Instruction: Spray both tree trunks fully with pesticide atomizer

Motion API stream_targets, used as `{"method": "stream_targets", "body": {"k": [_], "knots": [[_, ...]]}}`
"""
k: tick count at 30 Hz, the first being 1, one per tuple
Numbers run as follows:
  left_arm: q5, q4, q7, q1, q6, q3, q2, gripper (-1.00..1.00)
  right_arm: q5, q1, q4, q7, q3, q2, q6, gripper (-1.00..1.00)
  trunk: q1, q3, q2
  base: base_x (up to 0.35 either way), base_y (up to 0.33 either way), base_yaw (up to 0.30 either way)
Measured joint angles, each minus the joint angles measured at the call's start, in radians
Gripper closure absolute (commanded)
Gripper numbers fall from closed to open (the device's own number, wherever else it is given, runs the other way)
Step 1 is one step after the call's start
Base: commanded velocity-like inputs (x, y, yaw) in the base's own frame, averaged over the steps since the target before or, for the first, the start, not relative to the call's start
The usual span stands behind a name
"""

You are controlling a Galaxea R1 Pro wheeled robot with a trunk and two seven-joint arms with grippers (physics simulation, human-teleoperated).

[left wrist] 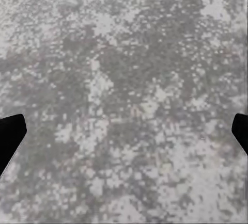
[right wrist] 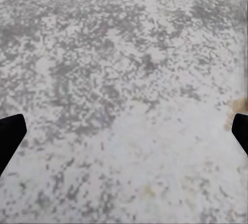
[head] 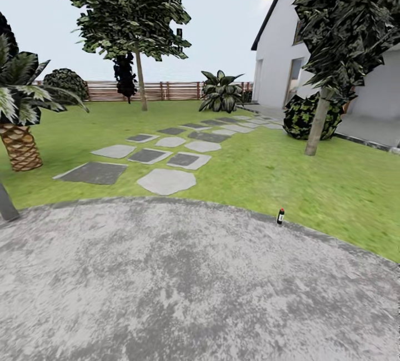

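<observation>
The pesticide atomizer is a small dark bottle with a reddish top. It stands upright at the far right edge of the stone patio, where the grass begins. One tree has its trunk on the lawn at the right, beyond the atomizer. The other tree's trunk rises far back near the fence. My left gripper hangs open over grey patio stone, its black fingertips at the picture's edges. My right gripper is open over the same stone with nothing between its fingers.
A mottled grey patio fills the foreground. Stepping stones lead across the lawn toward a white house. A scaly palm stands left, a round shrub beside the right tree, and a slat fence closes the back.
</observation>
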Motion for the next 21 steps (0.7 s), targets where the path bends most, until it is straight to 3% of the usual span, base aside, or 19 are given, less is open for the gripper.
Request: {"method": "stream_targets", "body": {"k": [21], "knots": [[0.000, 0.000, 0.000, 0.000, 0.000, 0.000, 0.000, -1.00, 0.000, 0.000, 0.000, 0.001, 0.000, 0.000, 0.000, -1.00, 0.000, 0.014, 0.000, 0.340, 0.002, -0.272]]}}
